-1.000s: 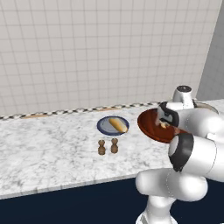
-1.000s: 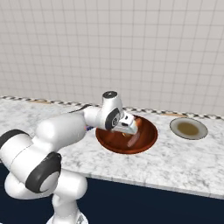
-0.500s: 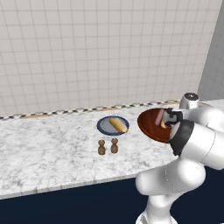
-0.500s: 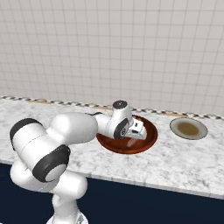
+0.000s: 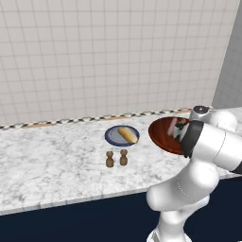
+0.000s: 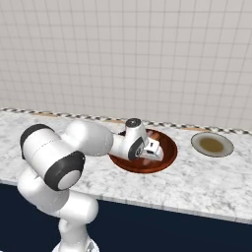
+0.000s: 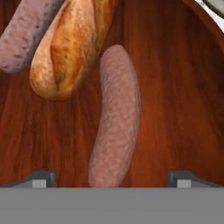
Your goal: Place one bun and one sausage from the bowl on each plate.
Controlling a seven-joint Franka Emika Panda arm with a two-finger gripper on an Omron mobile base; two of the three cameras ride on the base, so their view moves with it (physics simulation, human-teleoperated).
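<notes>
The arm has its end effector (image 6: 153, 151) lowered into the bowl (image 6: 167, 156), which sits toward the back edge of the marble surface (image 5: 56, 165). In the hand view the fingertips (image 7: 43, 178) stand wide apart, one on each side of a sausage (image 7: 116, 116) that lies on the wooden floor of the bowl. Nothing is held yet. That straddle looks deliberate: the sausage's long axis runs away from the hand, across the line between the tips, so a close would pinch it across its thin middle. A bun (image 7: 72, 43) lies just beside the sausage's far end, its long axis leaning at a slight angle to it, and a second sausage (image 7: 26, 33) lies on the bun's other side.

Near the back edge, beside the bowl, the blue-grey plate (image 5: 112, 138) already carries a bun (image 5: 126, 134), set at a slant. On the bowl's other side the beige plate (image 6: 212, 144) looks bare. Two small brown shakers (image 5: 116, 158) stand in front of the blue-grey plate.
</notes>
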